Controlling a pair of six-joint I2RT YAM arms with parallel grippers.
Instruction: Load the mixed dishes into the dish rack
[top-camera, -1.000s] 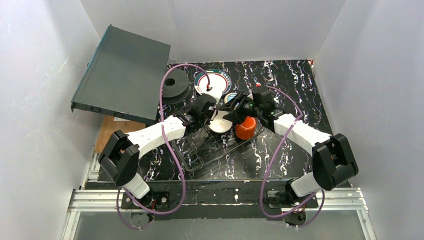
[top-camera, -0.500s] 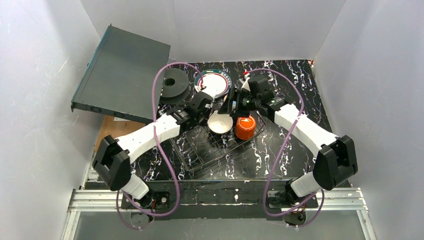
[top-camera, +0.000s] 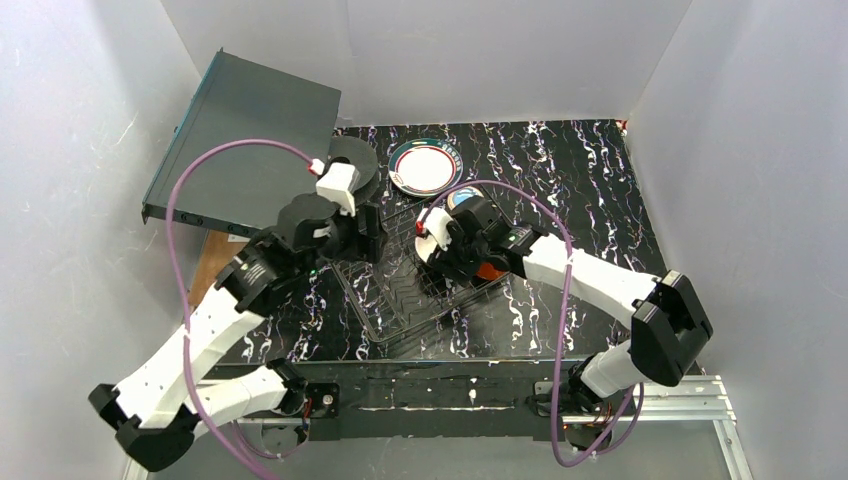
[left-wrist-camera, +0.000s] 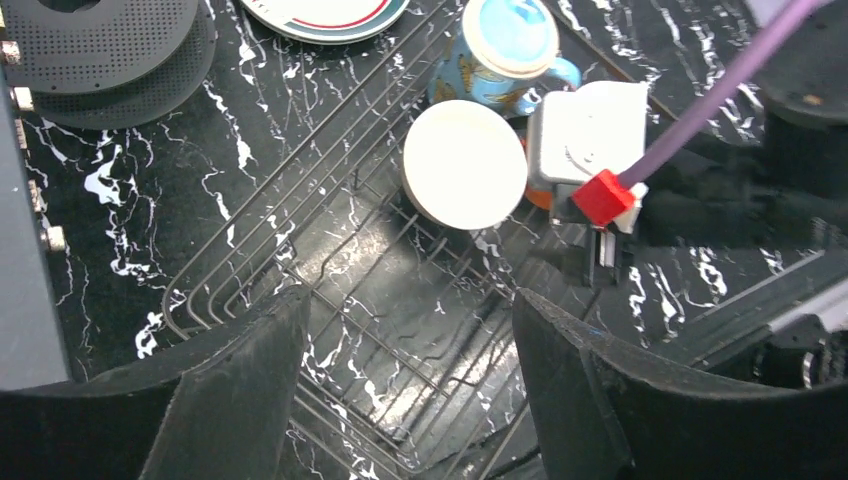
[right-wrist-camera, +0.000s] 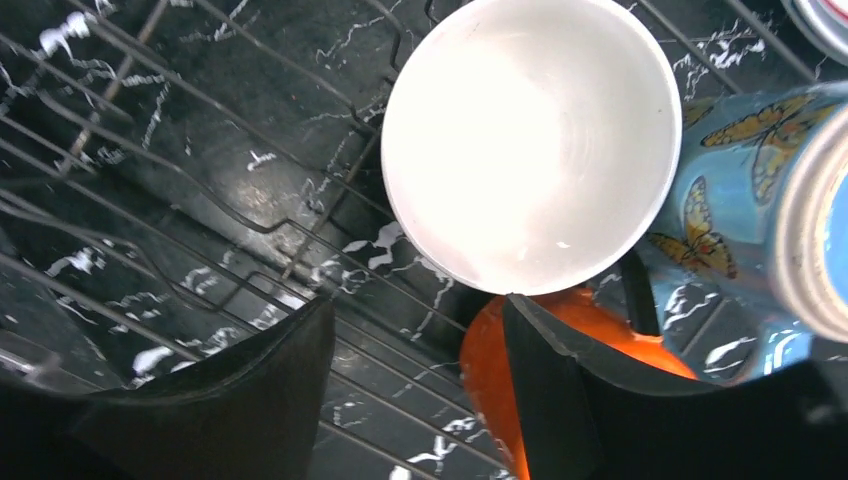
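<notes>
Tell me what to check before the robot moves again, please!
1. Left gripper open and empty: ok.
2. Right gripper open and empty: ok.
3. Cream bowl inside the dish rack: ok.
4. Green-and-red rimmed plate loaded: not ok, it lies outside, beyond the rack.
5. Blue mug inside the rack: cannot tell.
6. Orange cup inside the rack: cannot tell, mostly hidden.
</notes>
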